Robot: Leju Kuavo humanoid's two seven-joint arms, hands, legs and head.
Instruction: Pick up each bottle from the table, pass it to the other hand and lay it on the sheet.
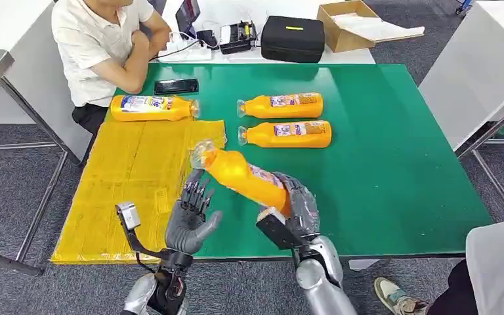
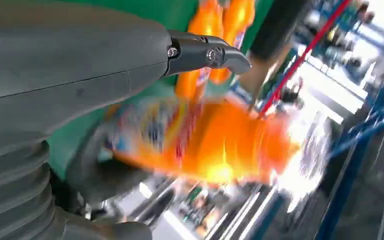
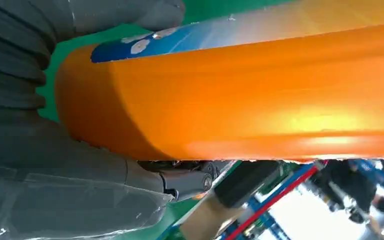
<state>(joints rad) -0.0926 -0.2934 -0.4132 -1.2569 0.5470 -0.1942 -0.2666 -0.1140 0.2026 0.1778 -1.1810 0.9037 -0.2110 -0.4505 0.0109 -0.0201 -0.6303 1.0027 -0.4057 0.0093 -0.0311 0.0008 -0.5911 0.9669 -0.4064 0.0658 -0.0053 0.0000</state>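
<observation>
Above the near edge of the green-covered table (image 1: 394,170), an orange plastic detergent bottle with a clear cap and a printed label (image 1: 239,174) is held aloft by the right hand (image 1: 296,209), whose fingers are wrapped around its base end; the close grasp on the orange body is confirmed in the right wrist view. The bottle is tilted, cap end raised toward the left hand (image 1: 192,213), which is held upright just beside the neck with fingers spread and nothing grasped. Contact between the left hand's fingertips and the bottle cannot be determined; the left wrist view is blurred. One matching orange bottle (image 1: 152,107) is lying at the far edge of the yellow sheet (image 1: 131,190), and two further orange bottles (image 1: 282,119) are lying side by side on the green surface, well apart from both hands. The handover is judged to be in progress and not yet completed. A drop is considered the chief risk: the smooth, rounded body could slip if the right hand is released before the left hand has closed. A grasp taken only at the narrow neck could allow the heavy end to swing down.
</observation>
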